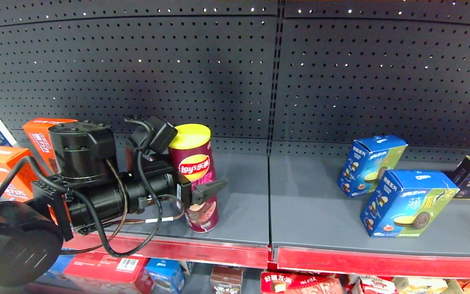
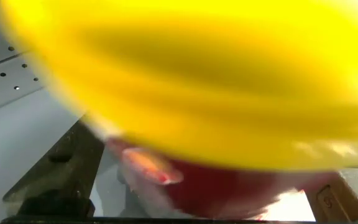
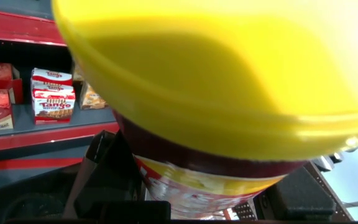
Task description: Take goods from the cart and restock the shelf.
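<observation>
The grey shelf (image 1: 320,204) carries blue cookie boxes (image 1: 406,202) on its right part. A maroon chip can (image 1: 196,179) stands near its front edge, the left gripper (image 1: 212,185) jaws open beside it. The right gripper (image 3: 197,196) jaws clasp a second chip can (image 3: 229,93)

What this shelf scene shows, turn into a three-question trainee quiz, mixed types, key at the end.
1. Multiple choice: the chips can beside the left gripper has a lid that is A red, B yellow, C blue.
2. True or false: the blue boxes stand on the robot's left of that can.
3. Short answer: what is in the right gripper?
Key: 1 B. 2 False, they are on its right. 3 A second can with a yellow lid.
</observation>
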{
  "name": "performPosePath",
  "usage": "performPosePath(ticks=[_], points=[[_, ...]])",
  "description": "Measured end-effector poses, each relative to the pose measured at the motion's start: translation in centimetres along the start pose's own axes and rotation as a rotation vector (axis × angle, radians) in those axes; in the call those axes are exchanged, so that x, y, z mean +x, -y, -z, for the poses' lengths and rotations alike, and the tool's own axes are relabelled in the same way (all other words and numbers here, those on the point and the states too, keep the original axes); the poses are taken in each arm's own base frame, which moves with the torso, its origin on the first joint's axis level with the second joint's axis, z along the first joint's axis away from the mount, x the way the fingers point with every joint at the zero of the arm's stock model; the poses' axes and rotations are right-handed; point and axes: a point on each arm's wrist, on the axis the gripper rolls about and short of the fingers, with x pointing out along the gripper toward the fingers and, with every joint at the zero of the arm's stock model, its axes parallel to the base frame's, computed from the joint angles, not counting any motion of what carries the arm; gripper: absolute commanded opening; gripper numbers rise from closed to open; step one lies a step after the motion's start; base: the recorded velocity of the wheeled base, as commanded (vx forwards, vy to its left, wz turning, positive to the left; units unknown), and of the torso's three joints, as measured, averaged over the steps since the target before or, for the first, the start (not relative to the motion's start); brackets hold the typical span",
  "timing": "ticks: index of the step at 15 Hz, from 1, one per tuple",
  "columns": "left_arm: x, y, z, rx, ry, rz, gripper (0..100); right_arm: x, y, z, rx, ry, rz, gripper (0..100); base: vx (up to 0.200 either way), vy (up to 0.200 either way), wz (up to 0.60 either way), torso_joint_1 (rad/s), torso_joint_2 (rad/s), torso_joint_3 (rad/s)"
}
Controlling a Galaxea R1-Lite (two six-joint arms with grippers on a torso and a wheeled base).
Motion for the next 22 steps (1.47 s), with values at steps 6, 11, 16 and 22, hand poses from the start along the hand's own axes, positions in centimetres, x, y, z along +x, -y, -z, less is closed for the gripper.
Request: performPosePath(ticks=[6, 11, 16, 22], points=[[-0.4, -0.1, 0.6, -0.006, -0.022, -0.01, 100, -0.1, 0.0, 0.0, 0.0, 0.006, 0.0, 0, 0.0, 0.0, 0.0, 0.0, 0.0, 0.0], [-0.9, 0.0, 0.7, -0.007, -0.024, -0.017, 100, -0.2, 0.1, -0.1, 0.001, 0.016, 0.003, 0, 0.0, 0.0, 0.0, 0.0, 0.0, 0.0], [-2.1, -0.6, 1.0, 0.033, -0.033, -0.051, 100, -0.3, 0.0, -0.2, 0.001, 0.024, -0.006, 0, 0.0, 0.0, 0.0, 0.0, 0.0, 0.0], [-3.9, -0.6, 1.3, 0.034, -0.036, -0.072, 100, -0.2, 0.0, -0.2, 0.0, 0.023, -0.009, 0, 0.0, 0.0, 0.0, 0.0, 0.0, 0.0]])
